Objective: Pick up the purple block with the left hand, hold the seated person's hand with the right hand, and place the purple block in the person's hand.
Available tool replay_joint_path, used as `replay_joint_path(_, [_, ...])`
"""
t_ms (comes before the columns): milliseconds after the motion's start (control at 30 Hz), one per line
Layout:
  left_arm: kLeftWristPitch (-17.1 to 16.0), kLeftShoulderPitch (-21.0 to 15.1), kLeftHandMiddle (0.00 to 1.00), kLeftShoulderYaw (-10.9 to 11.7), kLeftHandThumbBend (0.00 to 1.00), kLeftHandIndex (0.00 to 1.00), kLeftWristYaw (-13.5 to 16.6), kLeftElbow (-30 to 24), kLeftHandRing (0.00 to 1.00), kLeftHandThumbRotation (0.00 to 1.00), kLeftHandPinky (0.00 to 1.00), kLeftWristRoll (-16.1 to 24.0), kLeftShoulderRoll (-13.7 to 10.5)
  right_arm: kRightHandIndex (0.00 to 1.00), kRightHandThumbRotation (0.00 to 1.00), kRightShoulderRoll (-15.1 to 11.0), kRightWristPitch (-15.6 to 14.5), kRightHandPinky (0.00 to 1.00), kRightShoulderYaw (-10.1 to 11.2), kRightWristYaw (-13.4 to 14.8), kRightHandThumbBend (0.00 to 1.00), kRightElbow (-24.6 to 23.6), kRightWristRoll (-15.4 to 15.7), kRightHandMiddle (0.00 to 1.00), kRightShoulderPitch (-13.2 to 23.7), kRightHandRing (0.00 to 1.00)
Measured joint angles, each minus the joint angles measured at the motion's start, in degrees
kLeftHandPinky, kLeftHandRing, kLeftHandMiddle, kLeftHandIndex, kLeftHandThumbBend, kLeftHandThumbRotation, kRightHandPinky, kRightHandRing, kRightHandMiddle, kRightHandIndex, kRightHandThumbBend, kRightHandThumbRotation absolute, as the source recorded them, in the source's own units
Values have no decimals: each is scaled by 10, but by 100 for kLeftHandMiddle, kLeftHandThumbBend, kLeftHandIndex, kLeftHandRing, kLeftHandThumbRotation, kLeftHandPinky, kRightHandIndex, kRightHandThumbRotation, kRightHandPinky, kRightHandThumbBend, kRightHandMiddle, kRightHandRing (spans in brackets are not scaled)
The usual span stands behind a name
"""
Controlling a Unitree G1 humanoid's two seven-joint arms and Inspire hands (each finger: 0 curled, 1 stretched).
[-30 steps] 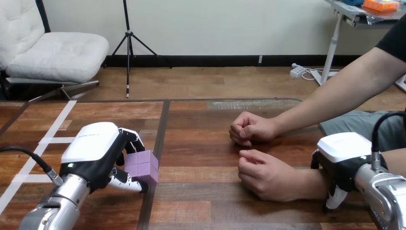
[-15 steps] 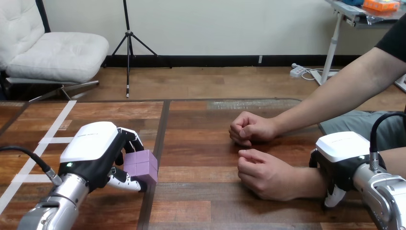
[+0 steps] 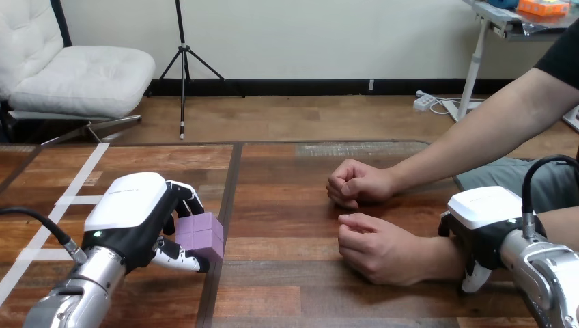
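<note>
Purple block [image 3: 202, 236] sits on desk [image 3: 287, 205] w/ my left hand [image 3: 130, 219] curled round it, right hand [image 3: 486, 222] over person's wrist [image 3: 442, 258], grip unclear; next I'd lift the block.

Block [image 3: 205, 236] sits at desk [image 3: 287, 273] left, toward the front edge. Left hand [image 3: 133, 212] closes on it from the left: fingers [image 3: 190, 199] curled over the far side, thumb [image 3: 179, 257] on the near side. Cannot tell whether the block touches the desk.

Right of centre, well apart from the block, person's far hand [image 3: 358, 183] rests on the desk. Person's near hand [image 3: 379, 249] lies just in front of it. Right hand [image 3: 488, 219] sits over the near hand's wrist [image 3: 447, 260], at the desk's right.
</note>
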State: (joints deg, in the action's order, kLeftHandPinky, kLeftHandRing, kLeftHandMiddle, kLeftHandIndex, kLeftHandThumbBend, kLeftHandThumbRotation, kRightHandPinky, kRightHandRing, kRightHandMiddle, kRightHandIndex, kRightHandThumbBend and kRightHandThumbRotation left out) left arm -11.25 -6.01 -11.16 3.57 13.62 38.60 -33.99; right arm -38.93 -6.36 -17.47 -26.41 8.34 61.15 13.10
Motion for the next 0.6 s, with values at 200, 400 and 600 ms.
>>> replay_joint_path(200, [0,1,48,2,74,48,0,-2,43,0,40,0,0,76,0,0,2,80,-7,2,63,10,0,80,8,78])
replay_joint_path(400, [0,3,48,2,74,48,0,-2,43,0,40,0,0,72,0,0,6,69,-12,6,64,19,0,73,13,71])
replay_joint_path(600, [0,4,48,2,74,48,0,-3,43,0,40,0,0,70,0,0,9,51,-13,18,67,25,-3,66,14,59])
